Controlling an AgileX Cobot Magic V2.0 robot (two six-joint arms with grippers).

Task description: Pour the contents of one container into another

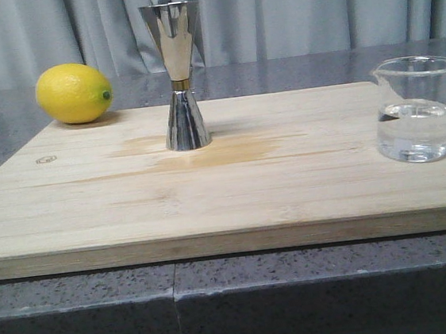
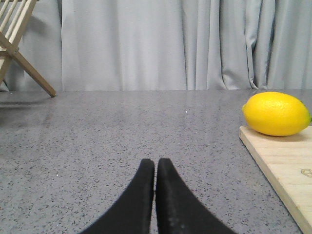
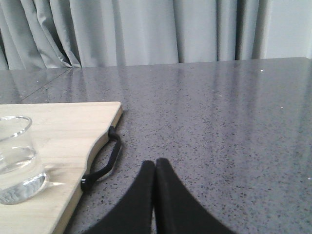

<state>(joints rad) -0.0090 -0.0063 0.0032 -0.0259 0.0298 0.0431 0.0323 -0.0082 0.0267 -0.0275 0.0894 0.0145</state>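
Beaker (image 3: pixel 14 158) stands on board (image 1: pixel 289 184) at its right end, near right gripper (image 3: pixel 155 168), not touching; about half full of clear liquid. Jigger (image 1: pixel 177 76) upright mid-board, contents not visible. Both grippers, left (image 2: pixel 155 168) too, pressed together over bare counter (image 2: pixel 122 131). Lemon (image 1: pixel 74 92) on board's far left corner.
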